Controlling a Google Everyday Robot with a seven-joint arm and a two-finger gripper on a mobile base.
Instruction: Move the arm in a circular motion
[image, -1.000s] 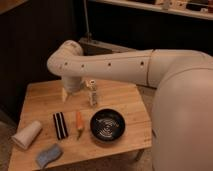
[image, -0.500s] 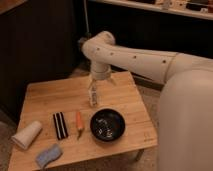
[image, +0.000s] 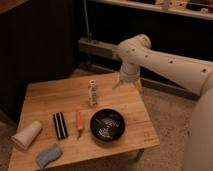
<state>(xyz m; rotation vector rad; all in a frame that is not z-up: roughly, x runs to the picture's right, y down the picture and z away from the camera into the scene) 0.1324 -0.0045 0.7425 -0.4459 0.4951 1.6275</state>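
Containers, one: a black bowl (image: 107, 125) at lower centre of the desk (image: 55, 95); pale markings or reflections show inside it, and I cannot tell whether they are contents.

Bottles, one: a small clear bottle (image: 92, 93), upright, near the middle of the desk, just above the bowl.

Cups, one: a white cup (image: 26, 135) lying on its side at the lower left edge.

Cloths, one: a blue-grey cloth (image: 48, 155) at the bottom left corner, just below the cup.

Dark flat blocks, one: a black striped block (image: 60, 125) left of centre.

Orange items, one: an orange carrot-shaped stick (image: 79, 121) lying between the block and the bowl, apart from both.

My arm (image: 165, 62), one: cream-white, entering from the right of the frame, its elbow bent at upper centre right, above the desk's far right corner.

My gripper (image: 126, 85), one: hanging below that bend, over the desk's far right edge, its two fingers apart, clamped on nothing.
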